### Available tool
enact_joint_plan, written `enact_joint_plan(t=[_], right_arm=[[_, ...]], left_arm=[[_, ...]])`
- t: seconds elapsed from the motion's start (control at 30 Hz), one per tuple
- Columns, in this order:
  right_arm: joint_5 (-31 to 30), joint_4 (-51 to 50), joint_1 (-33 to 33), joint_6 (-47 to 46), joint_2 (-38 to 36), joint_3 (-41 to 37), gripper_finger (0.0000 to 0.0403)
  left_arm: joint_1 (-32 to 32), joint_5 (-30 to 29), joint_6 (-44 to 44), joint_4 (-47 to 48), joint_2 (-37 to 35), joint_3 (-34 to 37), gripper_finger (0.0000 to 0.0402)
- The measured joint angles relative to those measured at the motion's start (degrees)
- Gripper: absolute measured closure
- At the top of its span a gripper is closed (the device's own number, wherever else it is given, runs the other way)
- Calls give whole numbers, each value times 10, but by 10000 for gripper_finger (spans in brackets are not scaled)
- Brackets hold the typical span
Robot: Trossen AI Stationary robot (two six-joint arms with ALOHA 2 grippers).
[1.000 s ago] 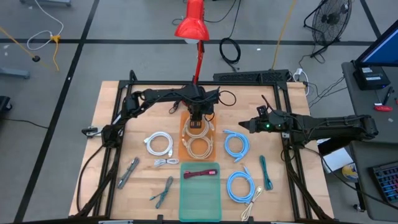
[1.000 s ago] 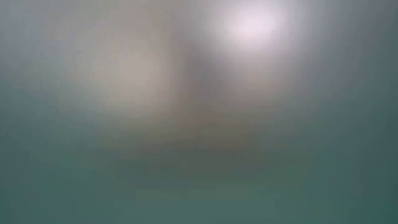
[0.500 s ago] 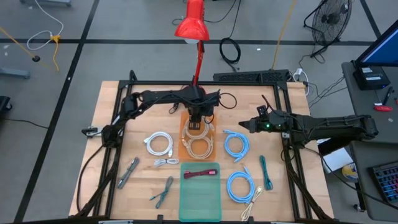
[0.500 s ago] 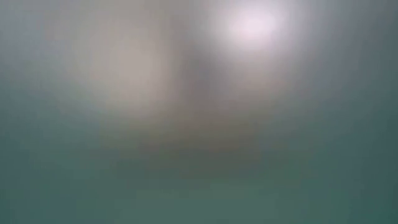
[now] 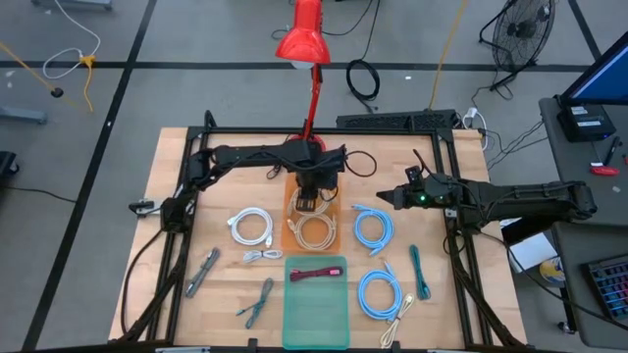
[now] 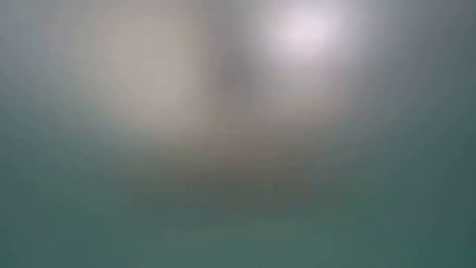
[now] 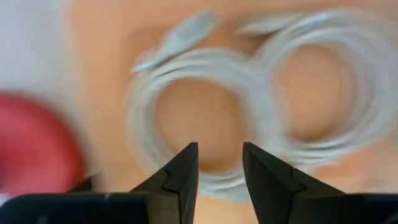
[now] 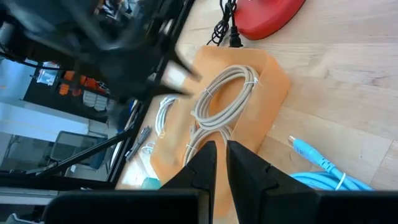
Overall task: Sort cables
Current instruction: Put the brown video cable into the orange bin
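A pale wooden table [image 5: 167,157] stands on grey floor [image 5: 196,39] marked with dark lines; a fan [image 5: 520,29] stands beyond it.

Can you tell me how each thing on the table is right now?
left gripper: open, empty, above the beige coils
right gripper: shut, empty, waiting at the right
beige coils: two, lying on the orange mat
orange mat: flat on the table
red cable: lying on the green mat
light-blue coils: coiled, on bare wood
white coil: coiled, on bare wood
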State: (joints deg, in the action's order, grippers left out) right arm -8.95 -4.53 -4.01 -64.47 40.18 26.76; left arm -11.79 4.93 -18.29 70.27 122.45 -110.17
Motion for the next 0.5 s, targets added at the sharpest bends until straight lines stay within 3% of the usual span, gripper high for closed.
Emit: enact_joint_plan(t=[0.1,0.23,0.5], right_arm=[[0,0,0,0,0,0,373],[0,0,0,-2,0,0,373],[0,0,0,-4,0,0,373]], left_arm=[[12,78,11,-3,-4,0,300],[27,126,9,-7,0,5,382],[40,103,15,-43,3,63,398]])
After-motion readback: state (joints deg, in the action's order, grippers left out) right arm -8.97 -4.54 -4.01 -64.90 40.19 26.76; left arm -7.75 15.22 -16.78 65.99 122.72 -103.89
